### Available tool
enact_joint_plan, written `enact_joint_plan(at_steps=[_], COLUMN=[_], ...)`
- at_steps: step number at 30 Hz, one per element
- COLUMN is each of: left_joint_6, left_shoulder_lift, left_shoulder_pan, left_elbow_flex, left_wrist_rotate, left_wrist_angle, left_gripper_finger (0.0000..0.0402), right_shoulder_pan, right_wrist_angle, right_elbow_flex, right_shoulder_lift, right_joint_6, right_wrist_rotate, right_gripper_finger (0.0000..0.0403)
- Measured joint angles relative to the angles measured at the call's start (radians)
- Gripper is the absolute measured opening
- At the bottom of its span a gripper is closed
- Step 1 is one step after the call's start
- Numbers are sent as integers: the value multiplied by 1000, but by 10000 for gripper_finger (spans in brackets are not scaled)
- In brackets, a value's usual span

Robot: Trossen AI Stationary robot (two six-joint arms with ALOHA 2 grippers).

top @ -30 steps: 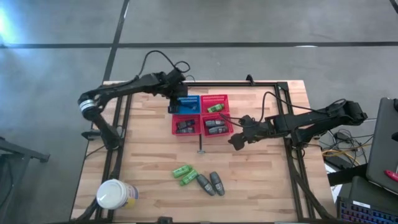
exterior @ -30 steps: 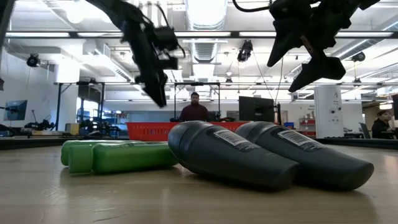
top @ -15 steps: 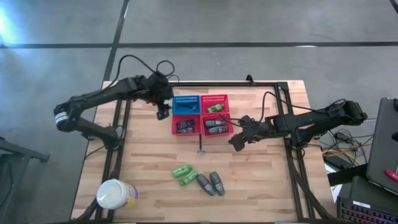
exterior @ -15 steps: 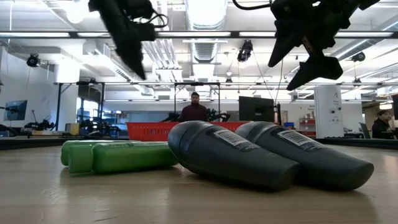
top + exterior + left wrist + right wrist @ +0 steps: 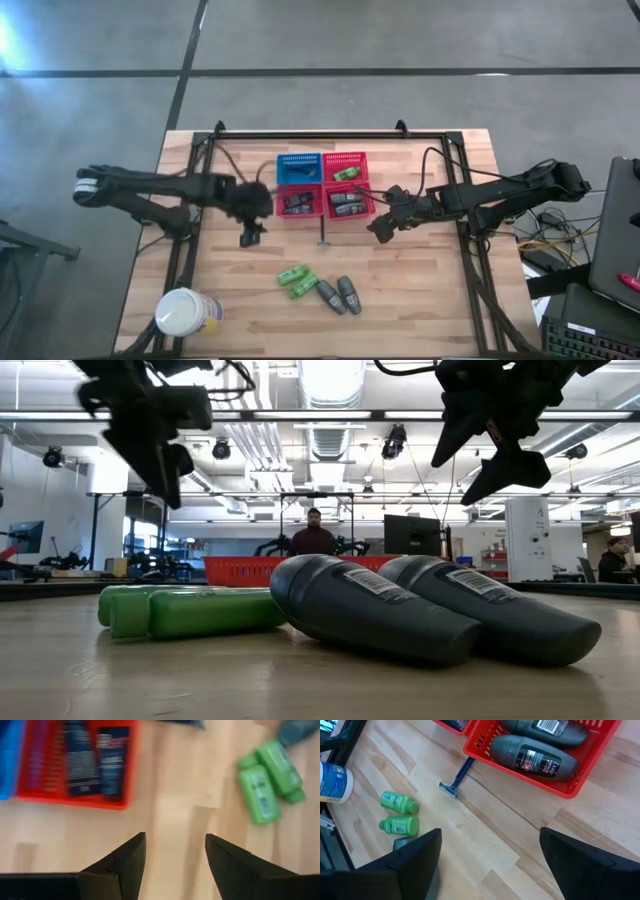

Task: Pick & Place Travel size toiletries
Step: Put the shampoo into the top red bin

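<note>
Two bright green bottles [image 5: 296, 280] and two grey rounded bottles [image 5: 338, 295] lie on their sides on the wood near the near edge, big in the low view as green bottles [image 5: 190, 610] and grey bottles [image 5: 400, 610]. More toiletries lie in baskets: flat black tubes [image 5: 85, 762], grey bottles [image 5: 535, 755], a green one [image 5: 347, 173]. My left gripper [image 5: 250, 234] hangs open over bare wood left of the baskets, fingers apart in its wrist view [image 5: 175, 852]. My right gripper [image 5: 380, 228] hovers open right of the baskets [image 5: 490, 845].
Three red mesh baskets [image 5: 328, 213] and one blue [image 5: 299, 160] sit together at the table's far middle. A blue razor [image 5: 455, 782] lies just near of them. A large white jar [image 5: 185, 312] stands at the near left corner. A person [image 5: 313, 538] stands far behind the table.
My left gripper has swung away from the blue basket, first toward the table's left, then toward the near edge, and now hangs over bare wood left of the baskets. My right arm and all the bottles have kept still.
</note>
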Motion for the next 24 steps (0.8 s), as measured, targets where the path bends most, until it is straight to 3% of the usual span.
enact_joint_plan(at_steps=[7,12,16,21,24], left_joint_6=[-223,-366,-489,-521,-521], left_shoulder_lift=[1,17,60,163,253], left_shoulder_pan=[-228,-333,-389,-488,-555], left_elbow_flex=[-63,-81,-77,-38,9], left_wrist_rotate=[-91,-231,-245,-254,-326], left_wrist_angle=[185,259,297,345,342], left_gripper_finger=[209,211,232,263,267], right_shoulder_pan=[0,0,0,0,3], right_wrist_angle=[1,1,1,0,0], right_elbow_flex=[0,0,0,0,0], right_shoulder_lift=[0,0,0,0,0], right_joint_6=[0,0,0,-11,-16], right_wrist_rotate=[0,0,0,-11,-25], right_gripper_finger=[358,363,364,364,364])
